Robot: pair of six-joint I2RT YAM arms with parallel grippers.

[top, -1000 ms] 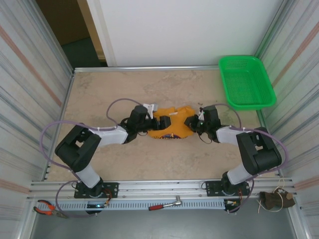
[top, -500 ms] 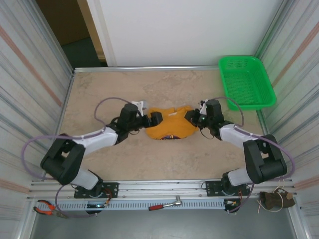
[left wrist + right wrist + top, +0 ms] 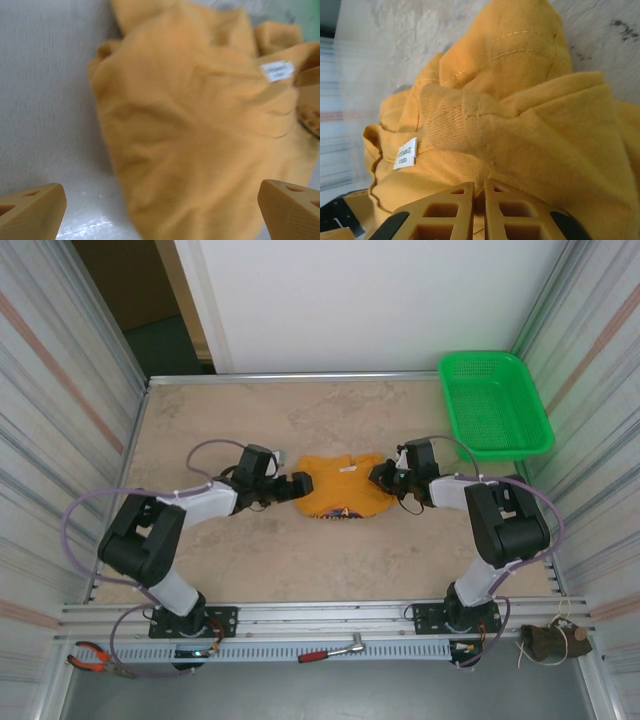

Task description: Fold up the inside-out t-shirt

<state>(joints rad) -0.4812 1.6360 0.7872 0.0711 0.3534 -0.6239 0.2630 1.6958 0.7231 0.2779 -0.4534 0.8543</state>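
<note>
The inside-out t-shirt (image 3: pixel 340 492) lies bunched in a small orange-yellow heap at the middle of the table, a white label (image 3: pixel 347 470) showing near its far edge and a dark logo at its near hem. My left gripper (image 3: pixel 296 487) stands open at the heap's left edge, its two fingertips (image 3: pixel 31 210) far apart with the cloth (image 3: pixel 200 135) just ahead of them and nothing pinched. My right gripper (image 3: pixel 381 478) is shut on a fold of the t-shirt (image 3: pixel 520 125) at its right edge, near the ribbed collar and the label (image 3: pixel 406 153).
A green plastic basket (image 3: pixel 494 405) stands at the table's far right corner. Striped walls close both sides. On the rail in front of the arm bases lie pliers (image 3: pixel 92 657) and a red-handled tool (image 3: pixel 330 651).
My left gripper has opened wider and drawn back to the left. The heap has spread slightly. The right gripper stays shut on the cloth's right edge.
</note>
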